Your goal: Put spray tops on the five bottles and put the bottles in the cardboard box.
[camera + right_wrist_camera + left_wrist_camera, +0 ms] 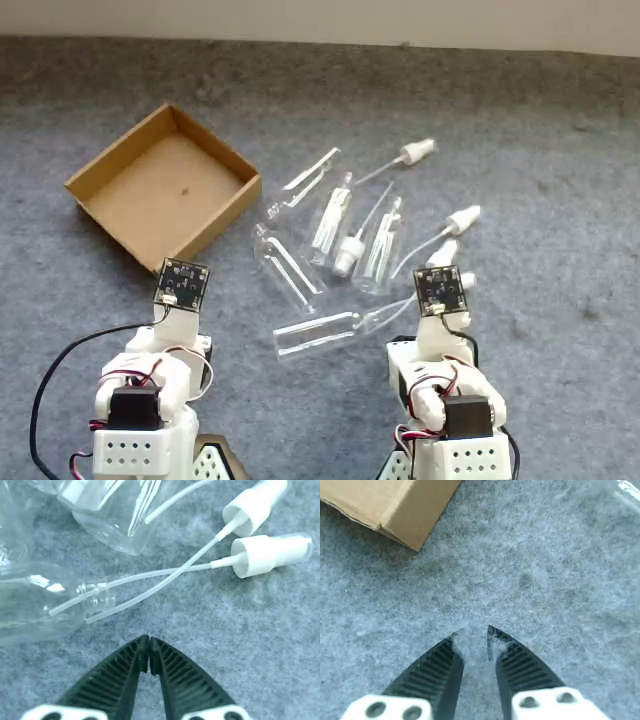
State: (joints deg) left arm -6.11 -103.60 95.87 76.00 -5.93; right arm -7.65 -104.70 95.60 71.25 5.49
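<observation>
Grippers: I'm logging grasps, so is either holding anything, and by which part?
Nothing is held. The left gripper hangs slightly open over the carpet; the right gripper is shut, empty, short of the spray tops' tubes.

Cardboard box (165, 190) at left, bottles (330, 222) in a cluster to its right, spray tops (463, 216) seemingly on the cluster's right.

Five clear bottles (288, 265) (330, 215) (380, 245) (315, 333) (305, 183), five visible white spray tops (418, 151) (463, 216) (447, 250) (347, 256), one cardboard box (120, 145), two arms (150, 400) (450, 410).

Lab-style test bench: grey felt tabletop (540, 140), pale wall strip (320, 18) behind.
</observation>
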